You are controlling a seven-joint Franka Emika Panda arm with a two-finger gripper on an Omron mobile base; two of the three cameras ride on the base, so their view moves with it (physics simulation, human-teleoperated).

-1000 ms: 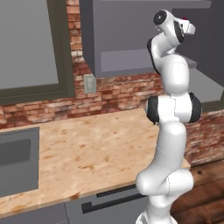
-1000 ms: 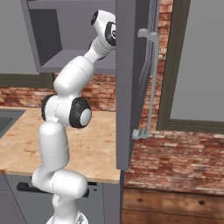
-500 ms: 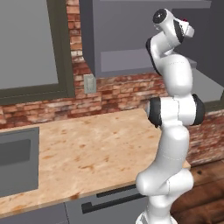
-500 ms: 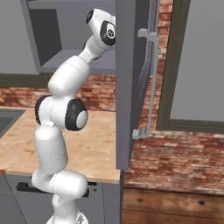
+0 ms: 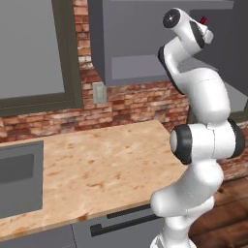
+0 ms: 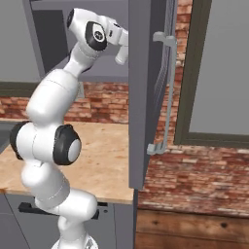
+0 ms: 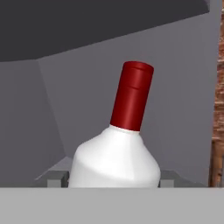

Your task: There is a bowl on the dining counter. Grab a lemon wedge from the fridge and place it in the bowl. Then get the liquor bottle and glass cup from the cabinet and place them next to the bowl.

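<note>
Left: wood bench [image 5: 97,169], bare below the cabinet [image 5: 140,48]. Centre: my tool [image 6: 121,51], drawing back out of the cabinet with the bottle [image 7: 120,153] between its fingers; whether it grips I cannot tell. Right: open cabinet door [image 6: 146,92], giving me access.

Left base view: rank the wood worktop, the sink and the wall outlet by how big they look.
1. wood worktop, by far the broadest.
2. sink, cut by the left edge of the picture, so its full extent is unsure.
3. wall outlet, smallest; it sits farther back on the brick wall, which shrinks it a little.
</note>
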